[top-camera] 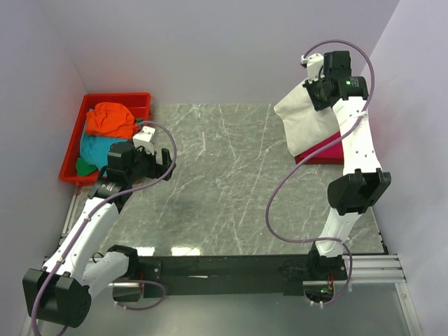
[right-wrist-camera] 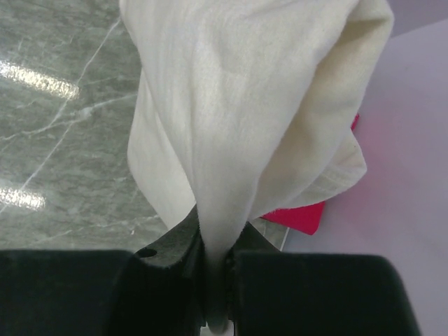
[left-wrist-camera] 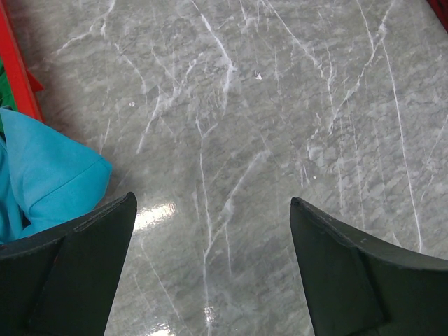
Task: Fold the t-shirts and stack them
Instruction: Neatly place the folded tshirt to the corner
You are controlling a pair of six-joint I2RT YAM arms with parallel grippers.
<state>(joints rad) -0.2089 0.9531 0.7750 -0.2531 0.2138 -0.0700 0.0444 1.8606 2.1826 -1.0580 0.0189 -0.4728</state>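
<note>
My right gripper [top-camera: 316, 89] is shut on the cream-white t-shirt [top-camera: 306, 120] and holds it lifted at the far right, hanging over a red tray [top-camera: 323, 151] on the table. In the right wrist view the cream cloth [right-wrist-camera: 238, 119] is pinched between the jaws of my gripper [right-wrist-camera: 217, 269], with the red tray's corner showing below it. My left gripper [top-camera: 166, 162] is open and empty over the table near the left red tray [top-camera: 72, 148]. The tray holds an orange shirt [top-camera: 112, 119] and a teal shirt [top-camera: 96, 148]. The teal shirt's sleeve [left-wrist-camera: 49, 178] lies left of my left gripper [left-wrist-camera: 213, 231].
The grey marble table [top-camera: 224, 182] spreads between the two arms. White walls close in at the back and both sides. A green cloth [top-camera: 85, 166] peeks out at the left tray's near end. The tray's red rim [left-wrist-camera: 17, 66] runs along the left of the left wrist view.
</note>
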